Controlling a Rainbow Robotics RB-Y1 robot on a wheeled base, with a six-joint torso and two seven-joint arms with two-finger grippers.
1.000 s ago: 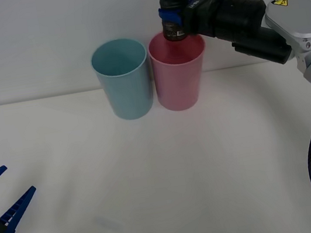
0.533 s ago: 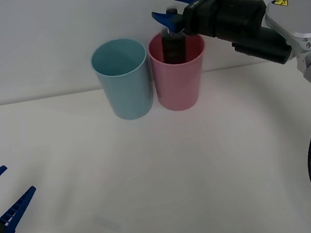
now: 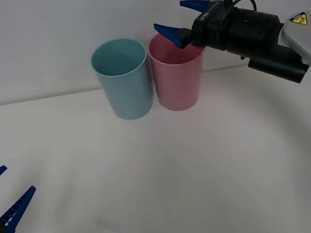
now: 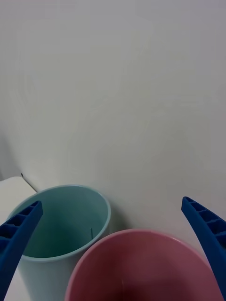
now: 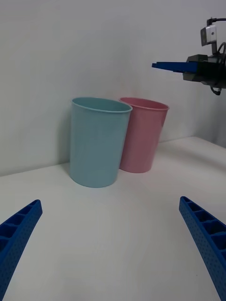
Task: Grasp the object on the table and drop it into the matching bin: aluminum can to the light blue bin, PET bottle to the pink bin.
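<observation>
White table (image 3: 164, 174) — right gripper (image 3: 180, 19) spread above pink bin (image 3: 179, 77).

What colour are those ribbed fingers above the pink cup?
Blue: the right gripper, seen best in the front view, open above the pink bin.

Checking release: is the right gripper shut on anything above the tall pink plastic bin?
No, the right gripper is open with nothing between its fingers above the tall pink plastic bin.

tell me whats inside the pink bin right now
From the right wrist view, only the upper inner wall of the pink bin is visible; its bottom is out of sight. The open right gripper hangs above its rim.
</observation>
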